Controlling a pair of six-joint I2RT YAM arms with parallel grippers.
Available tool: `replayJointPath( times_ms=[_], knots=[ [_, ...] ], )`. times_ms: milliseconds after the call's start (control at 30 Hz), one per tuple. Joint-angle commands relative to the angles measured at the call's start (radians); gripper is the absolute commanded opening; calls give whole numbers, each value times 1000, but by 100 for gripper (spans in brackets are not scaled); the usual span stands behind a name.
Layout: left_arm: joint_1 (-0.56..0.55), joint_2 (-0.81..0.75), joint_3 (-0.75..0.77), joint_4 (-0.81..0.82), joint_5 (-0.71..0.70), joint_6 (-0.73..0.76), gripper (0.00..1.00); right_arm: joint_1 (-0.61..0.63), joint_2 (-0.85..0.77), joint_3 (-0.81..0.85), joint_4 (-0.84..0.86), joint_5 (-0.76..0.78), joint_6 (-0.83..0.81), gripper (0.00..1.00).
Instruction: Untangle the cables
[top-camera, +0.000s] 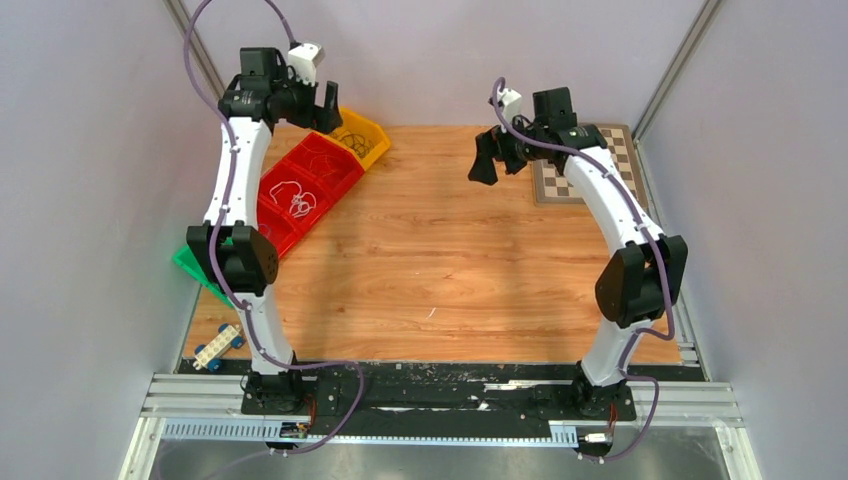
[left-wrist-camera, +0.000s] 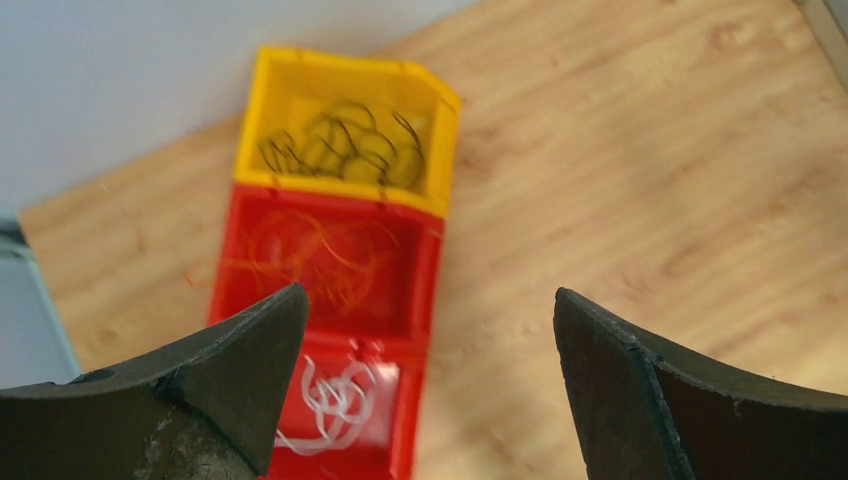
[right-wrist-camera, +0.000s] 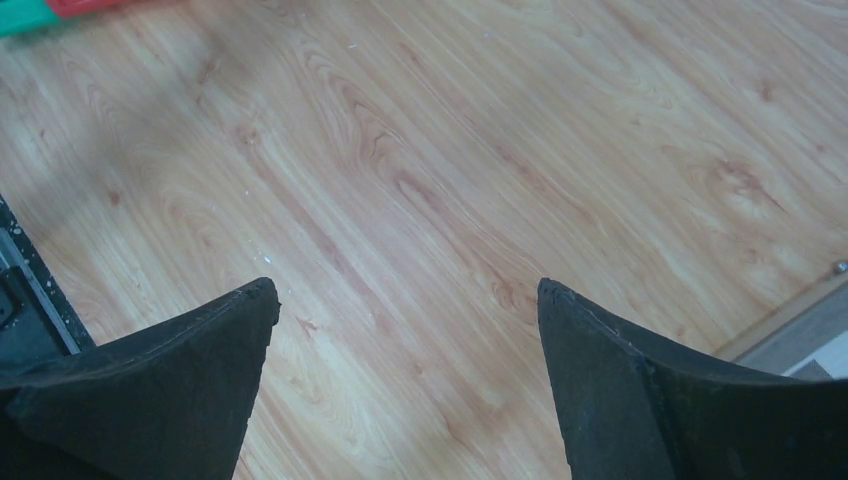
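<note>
The cables are lying sorted by colour in a row of bins at the far left of the table (top-camera: 450, 270). The black wires (left-wrist-camera: 345, 145) are sitting as a loose coil inside the yellow bin (left-wrist-camera: 250, 120). The orange wires (left-wrist-camera: 320, 255) are filling the red bin (left-wrist-camera: 430, 265) that is touching the yellow bin's near side. The white wires (left-wrist-camera: 335, 400) are curling in the next red compartment (left-wrist-camera: 405, 440), one place further from the yellow bin. No strand appears to be crossing from one compartment into another, so by my judgement the untangling is looking all but finished.

The left gripper (left-wrist-camera: 430, 300) is hanging above the yellow bin's red neighbours, jaws spread wide and gripping nothing. The right gripper (right-wrist-camera: 405, 285) is hovering well to the right of the yellow bin over bare wood, its jaws likewise wide apart and empty.

The risk from here is lying mostly with the left arm. If it is descending with fingers this wide, a tip could be catching a springy loop and dragging it over the thin wall into the adjoining compartment, mixing colours again. The orange wires are looking faint and blurred in the wrist view, so a stray strand on a rim could be going unnoticed. A knock against the bins could also be shifting the whole row.

A checkerboard (top-camera: 548, 182) is lying far right of the yellow bin, and a toy car (top-camera: 218, 347) is resting well nearer the arm bases.
</note>
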Motion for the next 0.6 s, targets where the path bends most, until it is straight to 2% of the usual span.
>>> replayJointPath(
  times_ms=[0,167,267,567],
  knots=[
    [1,-105,-85,-277,30,-117,100,-35,-44,-39,41,25,84,100],
    [1,-233,-352,-238,-103,-193,100,-38,-143,-272,100,79,48,100],
    [1,-291,-489,-216,-114,-200,100,-38,-189,-361,117,111,21,100],
    [-44,-357,-626,-189,-136,-210,100,-38,-256,-453,163,114,12,100]
  ],
)
